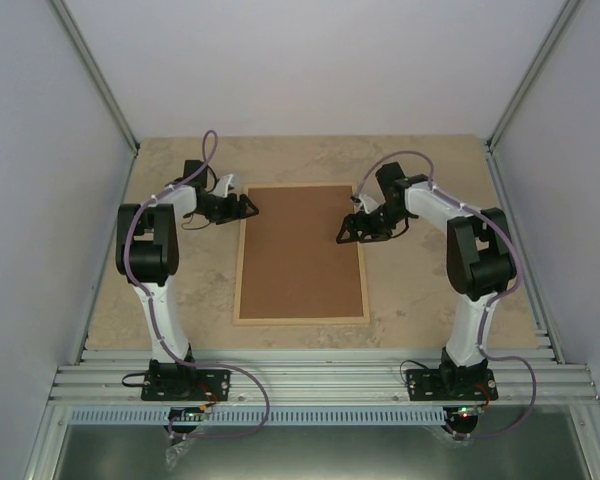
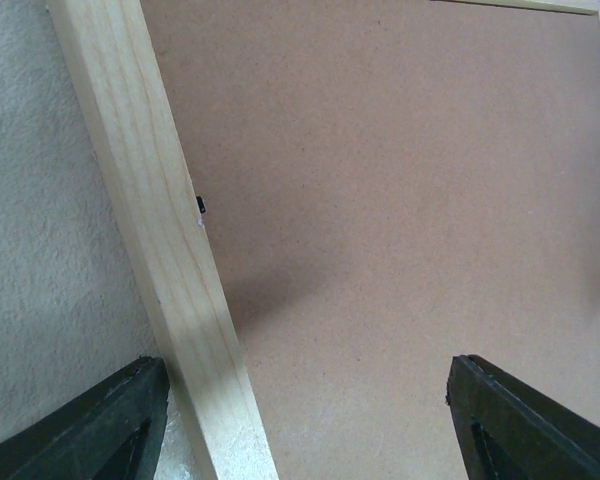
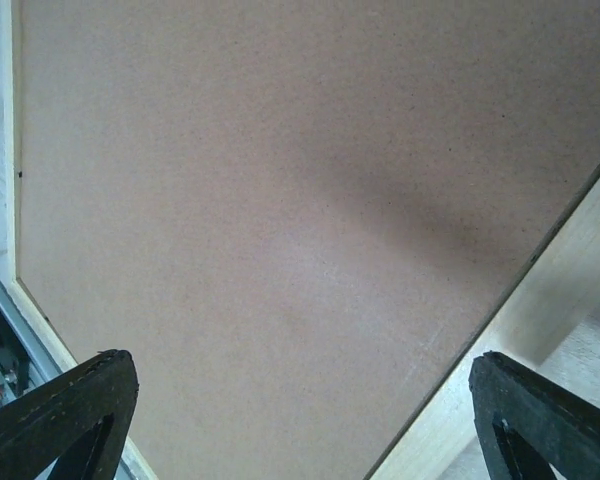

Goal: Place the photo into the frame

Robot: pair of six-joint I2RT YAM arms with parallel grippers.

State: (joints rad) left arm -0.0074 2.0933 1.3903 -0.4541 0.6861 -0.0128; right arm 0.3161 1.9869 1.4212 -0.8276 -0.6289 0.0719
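The frame [image 1: 238, 270] of light wooden slats lies flat mid-table, with a brown fibreboard backing panel [image 1: 300, 250] filling it. The photo is hidden. My left gripper [image 1: 248, 207] hovers open at the frame's far left corner. In the left wrist view its gripper [image 2: 305, 420] straddles the left slat [image 2: 160, 220], one finger [image 2: 110, 430] over the tabletop and the other over the panel [image 2: 400, 200]. My right gripper [image 1: 342, 232] hangs open over the right slat. In the right wrist view this gripper [image 3: 305, 420] spans panel [image 3: 280, 200] and slat [image 3: 540, 320], holding nothing.
The beige stone-look tabletop [image 1: 170, 300] surrounds the frame. Aluminium rails [image 1: 320, 375] run along the near edge by the arm bases. Pale enclosure walls with metal posts [image 1: 95, 75] close in the sides and back.
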